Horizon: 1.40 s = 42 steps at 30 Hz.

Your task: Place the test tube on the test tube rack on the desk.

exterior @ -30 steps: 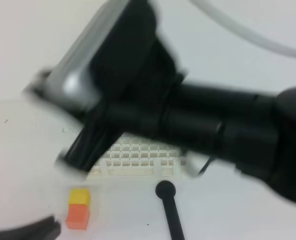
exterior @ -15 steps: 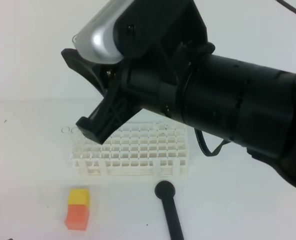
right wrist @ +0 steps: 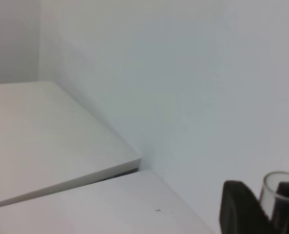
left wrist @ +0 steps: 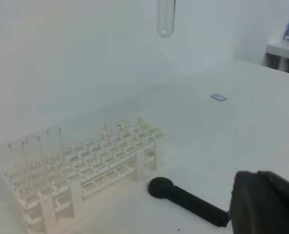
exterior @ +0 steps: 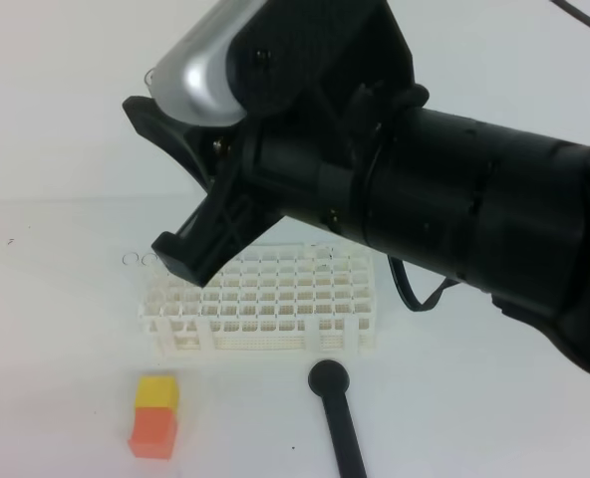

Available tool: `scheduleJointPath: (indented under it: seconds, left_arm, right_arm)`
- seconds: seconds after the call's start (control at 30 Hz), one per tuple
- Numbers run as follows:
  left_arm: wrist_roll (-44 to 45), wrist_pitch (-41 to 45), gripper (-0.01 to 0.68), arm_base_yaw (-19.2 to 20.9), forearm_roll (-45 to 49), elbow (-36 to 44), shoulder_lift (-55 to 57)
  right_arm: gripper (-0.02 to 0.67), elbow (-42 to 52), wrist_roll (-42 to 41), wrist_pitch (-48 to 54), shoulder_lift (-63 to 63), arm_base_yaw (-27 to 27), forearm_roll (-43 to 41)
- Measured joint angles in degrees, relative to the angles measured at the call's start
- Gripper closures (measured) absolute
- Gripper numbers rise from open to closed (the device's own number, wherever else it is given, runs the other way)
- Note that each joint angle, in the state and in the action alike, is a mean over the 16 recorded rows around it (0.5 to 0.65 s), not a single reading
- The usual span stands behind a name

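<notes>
Compared to a second ago the blur is gone: the right arm (exterior: 444, 229) has lifted toward the upper middle of the overhead frame and since half a second ago it hasn't budged. Now most of the test tube rack (exterior: 265, 309) shows at centre on the desk (exterior: 56, 329). The right gripper (right wrist: 261, 204) is clamped on a test tube (right wrist: 281, 187), lower right of its wrist view. The same tube's round bottom hangs high above the rack in the left wrist view. Left gripper's out of sight, closed. Black round-headed rod (exterior: 337, 413) and yellow-and-orange block stack (exterior: 155, 416) sit at the bottom, unmoved.
</notes>
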Motion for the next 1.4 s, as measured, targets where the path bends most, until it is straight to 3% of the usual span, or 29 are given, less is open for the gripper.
scheduleJointPath:
  seconds: [0.5, 0.7, 0.9, 1.23, 1.4]
  left_arm:
    - [0.2, 1.5, 0.673, 0.2, 0.1, 0.0, 0.0]
    - [0.4, 1.6, 0.673, 3.3, 0.1, 0.0, 0.0]
    - [0.7, 1.7, 0.673, 12.9, 0.1, 0.0, 0.0]
    - [0.6, 1.7, 0.673, 36.7, 0.1, 0.0, 0.0]
    - [0.3, 1.7, 0.673, 44.5, -1.0, 0.0, 0.0]
  right_arm:
    - [0.529, 0.0, 0.0, -1.5, 0.0, 0.0, 0.0]
    - [0.529, 0.0, 0.7, -3.8, 0.0, -0.2, -0.7]
    - [0.529, 0.0, 12.0, -6.1, 0.0, -0.6, -11.1]
    - [0.529, 0.0, 57.5, -5.2, 0.1, -3.1, -53.3]
    - [0.529, 0.0, 73.9, -4.2, 1.4, -4.9, -69.1]
